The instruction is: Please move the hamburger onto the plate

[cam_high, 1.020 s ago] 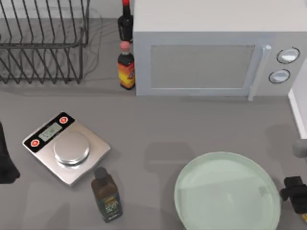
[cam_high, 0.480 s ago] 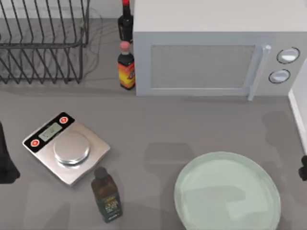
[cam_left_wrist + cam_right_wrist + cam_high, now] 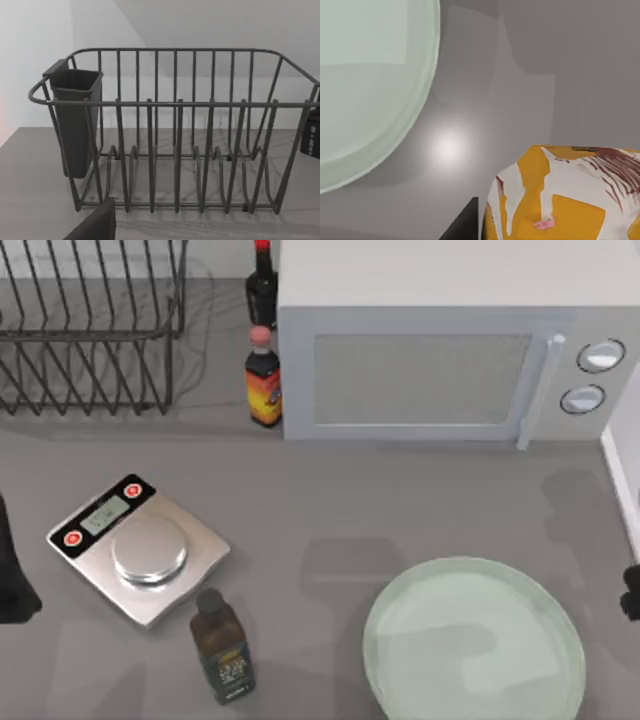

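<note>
Since one second ago, the right claw [image 3: 631, 592] has stayed at the right edge of the top view, where a dark part of it remains visible; its fingers are closed on the hamburger. From the right wrist view, the hamburger [image 3: 565, 195], orange-yellow with white, is held close under the camera beside a dark finger [image 3: 462, 225], apart from the plate rim, above the grey surface [image 3: 330, 510]. Left arm is parked at the left edge, facing the wire dish rack [image 3: 175, 150].
</note>
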